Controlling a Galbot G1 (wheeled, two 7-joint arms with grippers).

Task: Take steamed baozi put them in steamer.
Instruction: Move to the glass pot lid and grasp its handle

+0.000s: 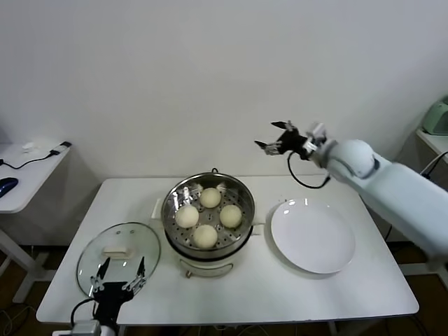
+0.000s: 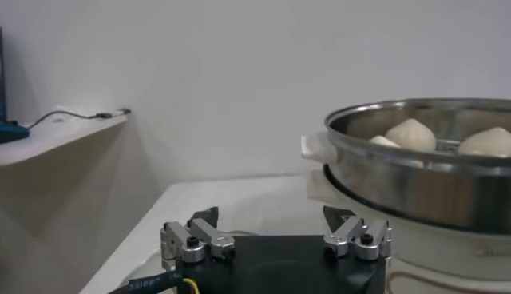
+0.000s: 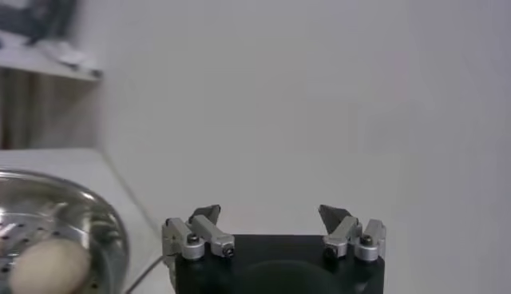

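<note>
1. Right arm (image 1: 392, 183): reaches in from the right side of the head view, white links, extended up and toward the back wall, held high in the air.
2. Right pincer (image 1: 278, 138): points toward the robot's left, fingers spread wide, nothing between them. Right wrist view shows the same thing (image 3: 270, 216): both fingertips well apart, gap empty.
3. A black cable loops under the right wrist.
4. Left arm: low at the near left edge of the head view, only wrist and pincer visible.
5. Left pincer (image 1: 120, 267): points forward, away from the body, fingers spread wide, holding nothing. Left wrist view (image 2: 271, 214) confirms an empty gap.
</note>
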